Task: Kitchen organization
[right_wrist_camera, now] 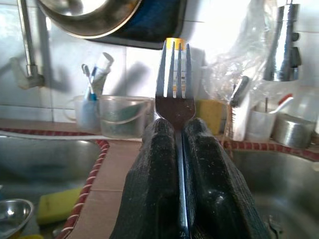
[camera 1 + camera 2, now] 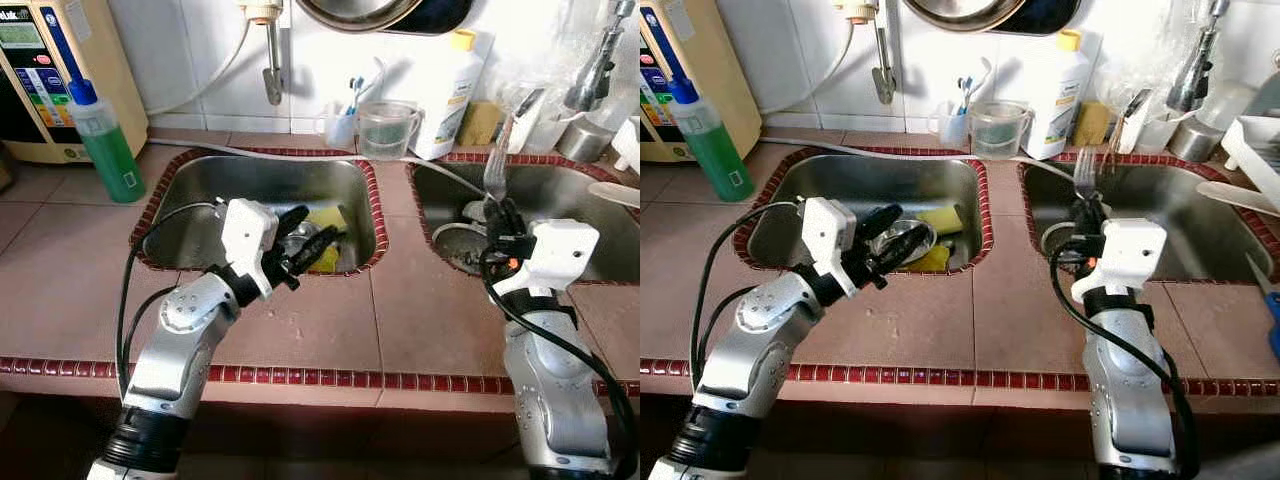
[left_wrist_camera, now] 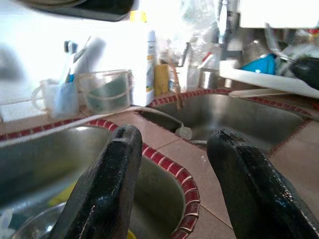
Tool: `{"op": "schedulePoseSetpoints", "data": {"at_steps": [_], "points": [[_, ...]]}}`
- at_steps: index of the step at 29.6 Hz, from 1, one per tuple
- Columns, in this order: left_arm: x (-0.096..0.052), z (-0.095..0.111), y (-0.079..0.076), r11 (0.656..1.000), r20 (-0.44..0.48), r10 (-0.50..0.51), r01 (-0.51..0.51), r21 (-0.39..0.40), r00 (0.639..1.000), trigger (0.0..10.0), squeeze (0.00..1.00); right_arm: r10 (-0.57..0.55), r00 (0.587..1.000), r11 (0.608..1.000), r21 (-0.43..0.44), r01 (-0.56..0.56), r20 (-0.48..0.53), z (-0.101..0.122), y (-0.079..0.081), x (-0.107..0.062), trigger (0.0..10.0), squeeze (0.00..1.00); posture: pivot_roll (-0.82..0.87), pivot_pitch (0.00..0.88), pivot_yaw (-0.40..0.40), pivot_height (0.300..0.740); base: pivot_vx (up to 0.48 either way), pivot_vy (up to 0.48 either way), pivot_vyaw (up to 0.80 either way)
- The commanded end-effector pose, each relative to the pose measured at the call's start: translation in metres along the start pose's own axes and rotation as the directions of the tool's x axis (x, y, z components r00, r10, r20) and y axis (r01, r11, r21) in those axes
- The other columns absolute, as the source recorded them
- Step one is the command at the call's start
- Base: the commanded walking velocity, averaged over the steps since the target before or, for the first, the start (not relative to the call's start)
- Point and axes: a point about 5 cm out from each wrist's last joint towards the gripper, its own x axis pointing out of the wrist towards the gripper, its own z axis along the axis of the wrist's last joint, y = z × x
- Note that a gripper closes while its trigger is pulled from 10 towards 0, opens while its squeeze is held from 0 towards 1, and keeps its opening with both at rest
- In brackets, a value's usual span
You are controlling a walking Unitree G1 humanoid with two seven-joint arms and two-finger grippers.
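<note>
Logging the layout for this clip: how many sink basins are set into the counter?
2. The left basin holds a yellow sponge, with the left gripper open above it. The right basin lies behind the right gripper, which holds a fork.

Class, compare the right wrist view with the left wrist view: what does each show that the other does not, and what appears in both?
Right wrist view alone: a fork, tines up, clamped between the right gripper jaws, and a yellow sponge in the left sink.

Left wrist view alone: the left gripper, jaws apart and holding nothing, above the left sink's red-tiled rim.

Both: the clear measuring jug, the cup of toothbrushes and the white bottle with a yellow cap.
</note>
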Motion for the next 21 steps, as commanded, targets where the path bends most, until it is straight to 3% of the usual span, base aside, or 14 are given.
{"op": "schedulePoseSetpoints", "data": {"at_steps": [1,6,15,21], "points": [[0.0035,0.0016,0.0041,0.999,0.003,0.034,-0.033,-0.02,0.999,10.0,0.0,-0.016,1.0,1.0,-0.002,0.016,0.011,0.0019,0.0004,-0.0021,10.0,0.0,-0.13,0.027,-0.009,0.703,0.0,0.0,0.0],[0.0048,0.0004,0.0105,0.995,0.006,0.088,-0.087,-0.051,0.996,10.0,0.0,0.005,1.0,1.0,-0.009,-0.005,0.007,-0.0003,0.0067,-0.004,10.0,0.0,-0.13,0.019,-0.01,0.703,0.0,0.0,0.0],[0.0061,0.0008,0.0128,0.993,0.008,0.099,-0.098,-0.058,0.995,10.0,0.0,0.009,1.0,1.0,-0.017,-0.009,0.007,-0.0007,0.0076,-0.0021,10.0,0.0,-0.13,0.017,-0.016,0.703,0.0,0.0,0.0],[0.0067,-0.0001,0.0115,0.994,0.005,0.092,-0.092,-0.05,0.996,10.0,0.0,0.015,1.0,1.0,-0.025,-0.015,0.002,-0.0013,0.0084,-0.003,10.0,0.0,-0.13,0.019,-0.016,0.703,0.0,0.292,0.0]]}}
